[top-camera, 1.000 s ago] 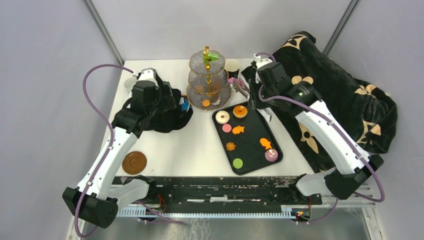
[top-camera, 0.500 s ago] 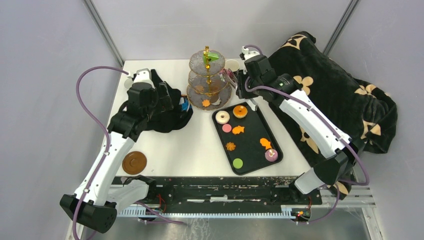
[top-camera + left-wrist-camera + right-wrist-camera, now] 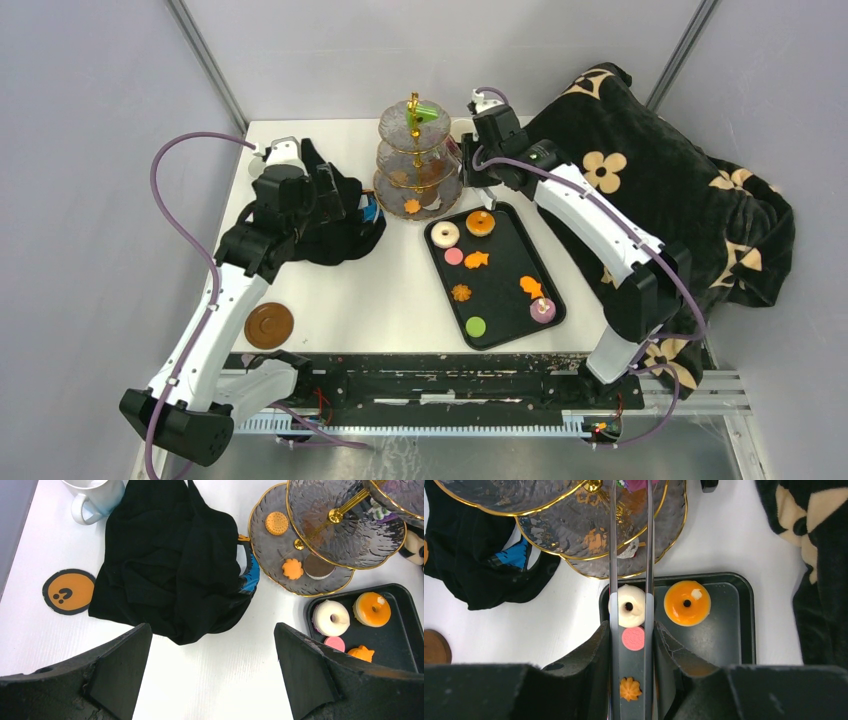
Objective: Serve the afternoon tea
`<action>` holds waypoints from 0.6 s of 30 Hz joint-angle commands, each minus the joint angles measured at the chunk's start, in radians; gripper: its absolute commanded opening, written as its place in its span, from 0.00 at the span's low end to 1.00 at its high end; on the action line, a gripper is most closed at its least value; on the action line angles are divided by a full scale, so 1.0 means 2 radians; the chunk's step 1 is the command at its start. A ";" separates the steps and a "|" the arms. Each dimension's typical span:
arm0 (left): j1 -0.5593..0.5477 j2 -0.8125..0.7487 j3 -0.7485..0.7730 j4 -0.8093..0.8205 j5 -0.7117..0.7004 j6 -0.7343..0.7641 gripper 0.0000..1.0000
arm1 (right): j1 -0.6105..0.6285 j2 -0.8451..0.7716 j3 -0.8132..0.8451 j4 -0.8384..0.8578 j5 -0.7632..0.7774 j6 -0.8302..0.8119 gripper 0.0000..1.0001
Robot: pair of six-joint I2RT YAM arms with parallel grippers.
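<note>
The afternoon tea lies on a black tray (image 3: 505, 262): a white donut (image 3: 446, 234), an orange donut (image 3: 480, 222), a pink disc (image 3: 633, 638), orange cookies (image 3: 461, 292) and a green disc (image 3: 476, 326). A glass three-tier stand (image 3: 415, 150) behind the tray holds orange cookies (image 3: 292, 569) on its bottom plate. My right gripper (image 3: 632, 627) is shut on metal tongs (image 3: 613, 555), which reach over the stand's tiers with a purple piece (image 3: 639, 484) at their tips. My left gripper (image 3: 212, 630) hangs open above the table beside the black cloth, holding nothing.
A crumpled black cloth (image 3: 170, 565) lies left of the stand, with a white mug (image 3: 95, 500) and an orange coaster (image 3: 68, 591) to its left. A brown coaster (image 3: 269, 326) sits at the near left. The black flowered blanket (image 3: 690, 210) covers the right side.
My right arm has stretched left and farther back, carrying the tongs from above the tray's far end to the stand. The left arm has shifted only slightly.
</note>
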 commanded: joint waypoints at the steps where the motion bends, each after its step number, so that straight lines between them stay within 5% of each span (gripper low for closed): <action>1: 0.003 -0.002 0.023 0.009 -0.017 0.011 0.99 | -0.002 0.009 0.027 0.058 -0.012 0.009 0.12; 5: 0.003 0.000 0.025 0.009 -0.017 0.010 0.99 | -0.002 0.031 0.036 0.064 -0.023 0.013 0.18; 12: 0.003 -0.001 0.027 0.007 -0.019 0.010 0.99 | -0.002 0.043 0.042 0.065 -0.028 0.016 0.47; 18: 0.003 0.001 0.030 0.007 -0.015 0.009 0.99 | -0.002 0.022 0.030 0.065 -0.026 0.015 0.55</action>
